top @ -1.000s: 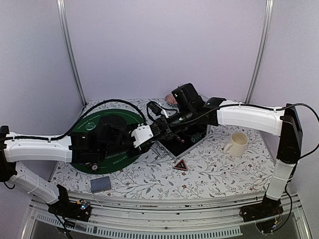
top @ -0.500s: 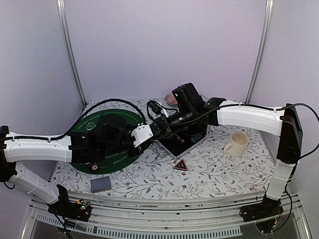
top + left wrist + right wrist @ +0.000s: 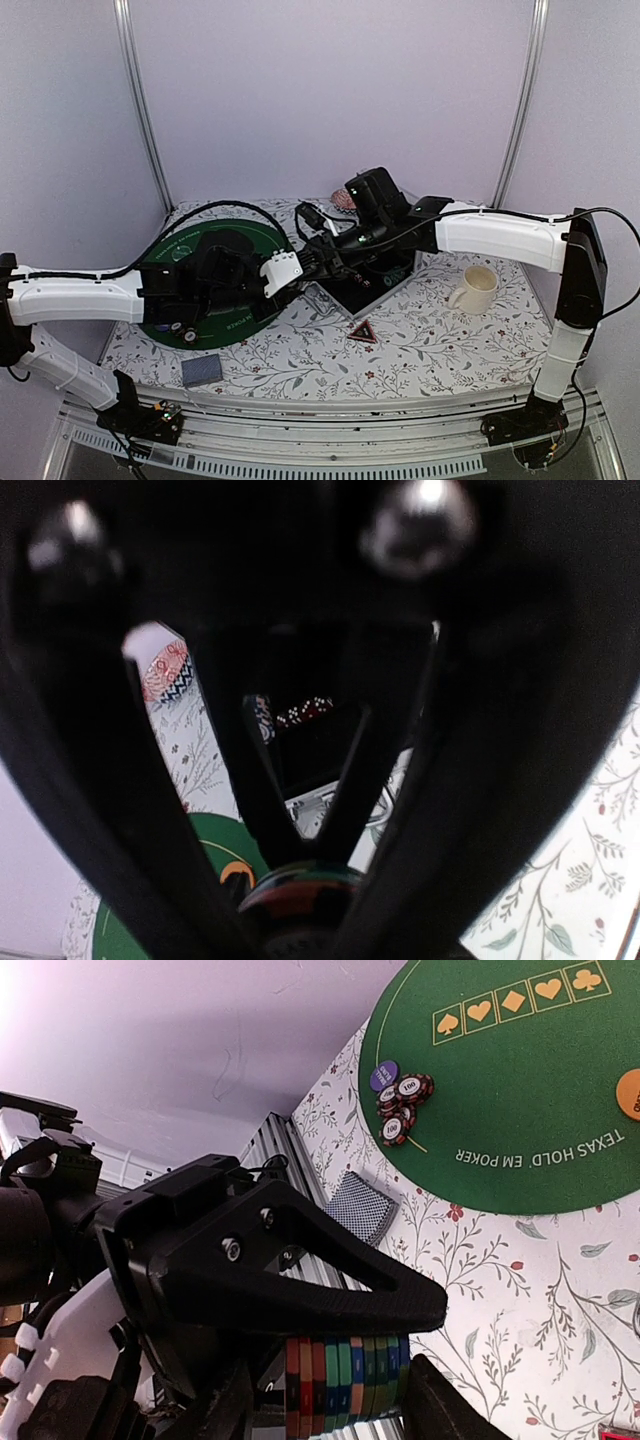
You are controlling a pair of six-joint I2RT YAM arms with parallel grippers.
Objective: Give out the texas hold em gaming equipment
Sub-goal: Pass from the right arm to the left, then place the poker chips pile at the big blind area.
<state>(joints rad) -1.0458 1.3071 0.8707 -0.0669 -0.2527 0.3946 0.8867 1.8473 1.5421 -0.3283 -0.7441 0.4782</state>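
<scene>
Robotics laboratory test cell. Plain lavender wall panels [image 3: 330, 90], joined by aluminium posts [image 3: 140, 110] at 11 and 1 o'clock, enclose a floral-clothed table [image 3: 430, 345]. A slotted metal rail [image 3: 330, 455] at 6 o'clock carries both arm bases [image 3: 140, 415]. Black cables [image 3: 240, 205] run along the white arms [image 3: 500, 235].

Bottom centre, the left gripper pinches a row of striped poker chips [image 3: 345, 1375] edge-on, beneath a black triangular finger [image 3: 300, 1270]. Upper right, loose chips [image 3: 402, 1105] lie on the green poker mat [image 3: 520, 1090].
</scene>
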